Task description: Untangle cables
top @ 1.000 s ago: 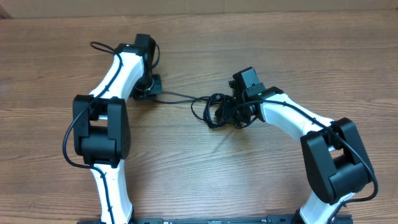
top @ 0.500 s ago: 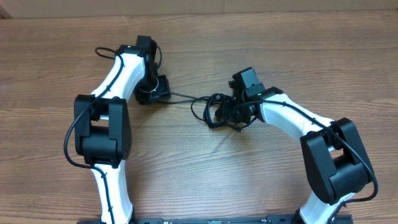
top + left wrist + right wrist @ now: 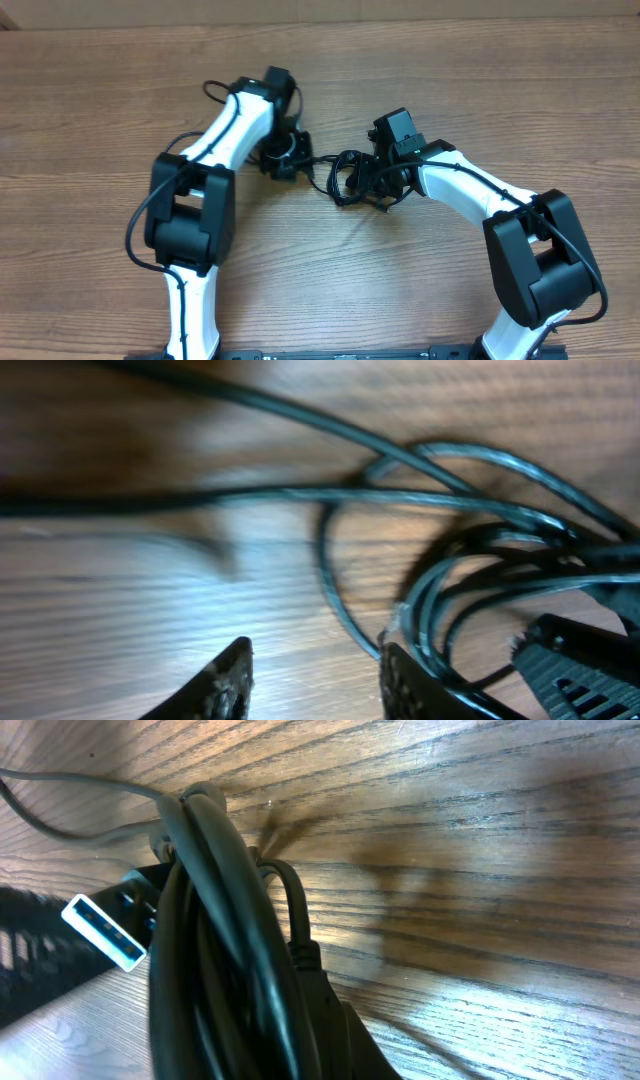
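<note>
Left claw, parted and empty, has shifted to nine o'clock of the cables. Right claw clamps them. A fresh grasp is likely next.

Cables blurred, left wrist view

Support surface: a brown wooden table, grain running left to right; a tangled bundle of thin black cables lies on the wood near the centre; loose loops spread flat toward the left; a silver-tipped plug shows at the bundle's edge.
</note>
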